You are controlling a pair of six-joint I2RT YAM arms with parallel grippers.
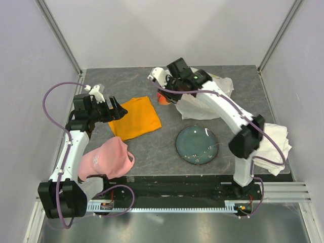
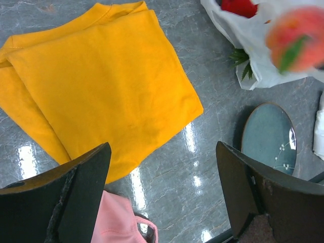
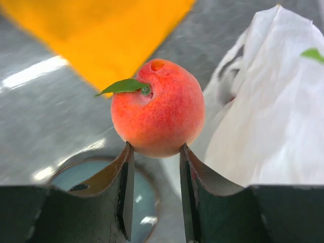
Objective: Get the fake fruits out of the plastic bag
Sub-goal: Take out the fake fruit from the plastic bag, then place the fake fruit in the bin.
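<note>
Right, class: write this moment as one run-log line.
right end effector: shut on peach | peach: outside bag | left end effector: open, empty, by orange cloth | bag: red fruit inside

Bag (image 1: 202,107): 1, white plastic.
Fruits in sight: 3, namely peach (image 3: 158,109) 1, red piece (image 2: 238,6) 1, leafy green crown (image 2: 243,63) 1. Rest of bag contents hidden, not countable.
Orange cloth (image 1: 135,117): 1.
Pink cap (image 1: 106,159): 1.
Plate (image 1: 197,145): 1, blue-green.
Towel (image 1: 277,142): 1, white.
Bench (image 1: 154,152): 1.
</note>
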